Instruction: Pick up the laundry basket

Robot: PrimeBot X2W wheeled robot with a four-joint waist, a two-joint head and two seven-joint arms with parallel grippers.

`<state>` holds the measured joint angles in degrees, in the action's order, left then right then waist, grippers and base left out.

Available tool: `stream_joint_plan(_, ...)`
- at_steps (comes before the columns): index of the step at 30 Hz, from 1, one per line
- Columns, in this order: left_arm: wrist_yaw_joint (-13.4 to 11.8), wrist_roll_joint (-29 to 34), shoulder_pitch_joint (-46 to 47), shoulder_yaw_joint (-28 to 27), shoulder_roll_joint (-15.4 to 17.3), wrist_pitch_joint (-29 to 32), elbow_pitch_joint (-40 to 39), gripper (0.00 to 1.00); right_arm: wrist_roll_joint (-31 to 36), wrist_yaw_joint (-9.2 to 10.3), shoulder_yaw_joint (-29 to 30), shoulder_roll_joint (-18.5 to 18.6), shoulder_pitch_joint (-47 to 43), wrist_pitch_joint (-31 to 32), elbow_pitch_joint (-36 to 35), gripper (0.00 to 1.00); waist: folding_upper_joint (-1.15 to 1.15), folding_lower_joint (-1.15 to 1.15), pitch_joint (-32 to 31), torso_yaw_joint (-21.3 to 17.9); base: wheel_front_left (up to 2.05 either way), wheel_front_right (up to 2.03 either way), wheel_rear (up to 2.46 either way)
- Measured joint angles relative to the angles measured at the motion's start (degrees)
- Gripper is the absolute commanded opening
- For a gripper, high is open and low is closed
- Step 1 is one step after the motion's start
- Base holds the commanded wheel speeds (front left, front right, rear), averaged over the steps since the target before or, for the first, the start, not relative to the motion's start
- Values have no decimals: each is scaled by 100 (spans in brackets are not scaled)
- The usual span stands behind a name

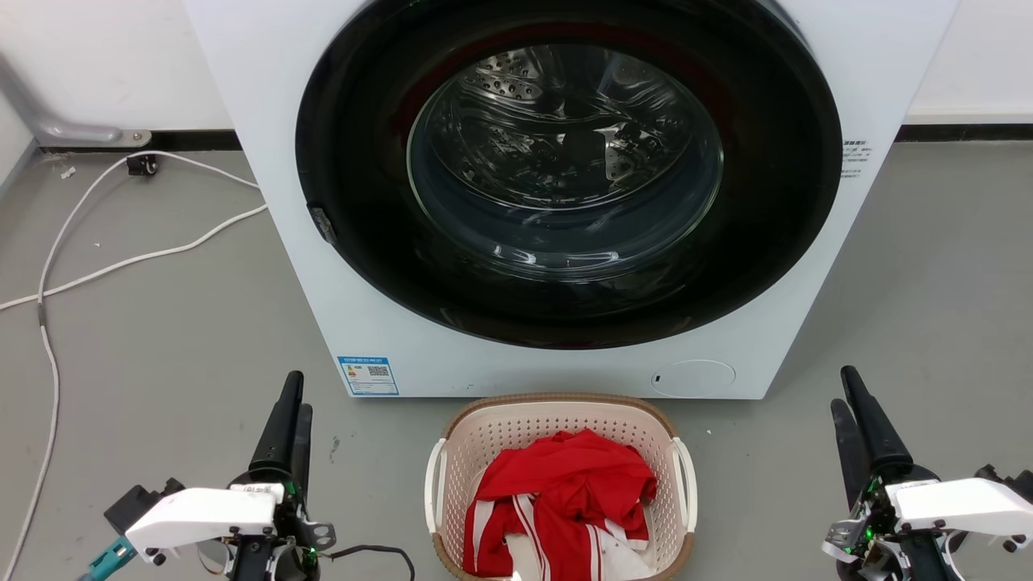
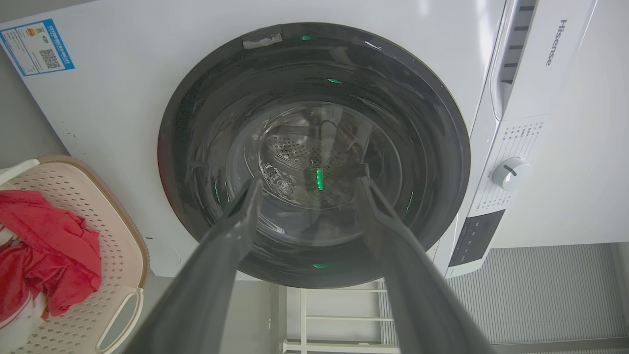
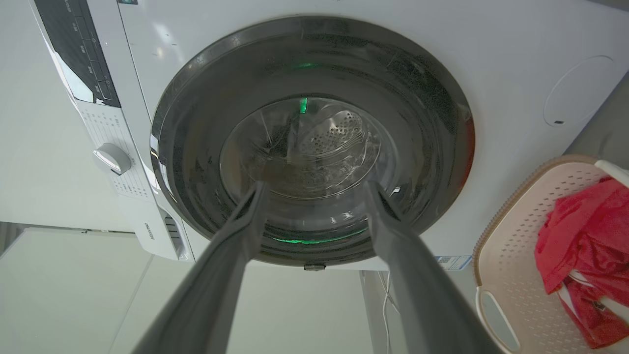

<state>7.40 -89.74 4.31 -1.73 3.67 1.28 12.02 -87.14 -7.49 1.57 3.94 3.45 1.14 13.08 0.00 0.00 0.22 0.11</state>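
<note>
Laundry basket (image 1: 557, 401) sits on the floor right before the washing machine (image 1: 242, 97), midway between left gripper (image 1: 299, 395) and right gripper (image 1: 842, 389), both jaws spread and empty. It looks like light, stiff plastic with a soft red garment (image 1: 565, 492) inside, so the white side handles (image 1: 437, 484) are the likely hold. Hisense logo (image 2: 555, 42) reads on the machine

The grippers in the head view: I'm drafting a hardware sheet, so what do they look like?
The left gripper and right gripper each have two long, tapering dark fingers on a white angular wrist housing. A black cable and a teal connector trail by the left wrist; green lights glow at the right.
</note>
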Motion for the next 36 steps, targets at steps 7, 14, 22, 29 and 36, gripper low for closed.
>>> stream_joint_plan(7, 0, 855, 0, 122, -11, -155, -178, 100, 1069, 0, 18, -14, -12, -156, -146, 100, 0, 0, 0, 11, 0, 0, 0)
stream_joint_plan(14, 0, 1788, 0, 210, -16, -308, -276, 100, 2047, 0, 65, -25, -108, -301, -231, 100, 0, 0, -7, 7, 0, 0, 0)
stream_joint_plan(22, -48, 2824, 0, 300, -21, -459, -321, 100, 3064, 0, 66, -33, -119, -459, -369, 100, 0, 0, -10, 8, 0, 0, 0)
stream_joint_plan(29, -140, 3750, 0, 411, -25, -593, -291, 100, 3856, 0, 9, -40, -130, -526, -477, 100, 0, 0, -18, 10, 0, 0, 0)
stream_joint_plan(36, -218, 4551, -1, 493, -27, -723, -256, 100, 4653, 0, -25, -45, -226, -531, -657, 100, 0, 0, -24, 4, 0, 0, 0)
